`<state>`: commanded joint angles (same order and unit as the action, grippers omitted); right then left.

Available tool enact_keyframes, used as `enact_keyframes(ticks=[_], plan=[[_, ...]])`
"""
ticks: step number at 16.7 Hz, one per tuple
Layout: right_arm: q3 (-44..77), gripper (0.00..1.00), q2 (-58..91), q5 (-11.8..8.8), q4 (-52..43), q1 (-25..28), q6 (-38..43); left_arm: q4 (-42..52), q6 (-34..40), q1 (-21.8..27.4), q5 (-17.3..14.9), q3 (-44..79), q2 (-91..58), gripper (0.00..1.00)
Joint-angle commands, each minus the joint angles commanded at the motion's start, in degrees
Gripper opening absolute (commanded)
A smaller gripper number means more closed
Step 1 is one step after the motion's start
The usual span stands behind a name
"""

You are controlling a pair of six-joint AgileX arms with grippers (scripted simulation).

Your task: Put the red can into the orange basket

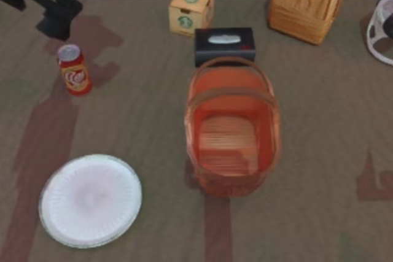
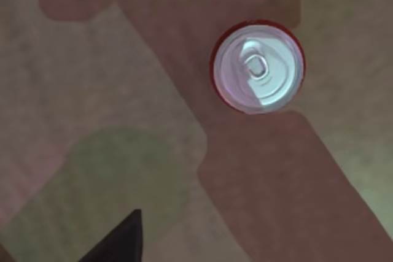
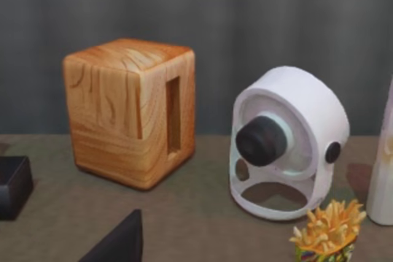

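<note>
The red can (image 1: 75,69) stands upright at the table's left, its silver top facing up. From straight above in the left wrist view, the can (image 2: 258,67) shows well ahead of one dark fingertip (image 2: 123,240). My left gripper (image 1: 59,15) hovers open just behind the can and a little to its left, holding nothing. The orange basket (image 1: 270,128) sits in the middle of the table, handle arched across it, and its slatted bottom holds nothing. My right arm is parked off the top view's right side, with one fingertip (image 3: 123,240) in its wrist view.
A white plate (image 1: 91,199) lies at front left. Behind the basket sit a black tissue box (image 1: 225,45) and a small carton (image 1: 191,9). A wooden box (image 1: 309,1) and a white fan (image 1: 382,29) stand at back right. Fries (image 3: 328,231) are near the fan.
</note>
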<state>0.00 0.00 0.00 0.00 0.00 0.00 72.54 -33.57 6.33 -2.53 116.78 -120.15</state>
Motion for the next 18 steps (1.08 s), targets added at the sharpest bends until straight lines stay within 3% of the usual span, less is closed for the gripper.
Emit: enact_keyframes(ticks=[8, 18], plan=[[0.0, 1.0, 0.0, 0.0, 0.0, 0.0, 0.0, 13.67, -6.9, 0.06, 1.86, 28.4, -27.49, 1.0], [0.0, 1.0, 0.0, 0.0, 0.0, 0.0, 0.0, 13.82, -7.51, -0.04, 2.07, 29.83, -29.87, 1.0]])
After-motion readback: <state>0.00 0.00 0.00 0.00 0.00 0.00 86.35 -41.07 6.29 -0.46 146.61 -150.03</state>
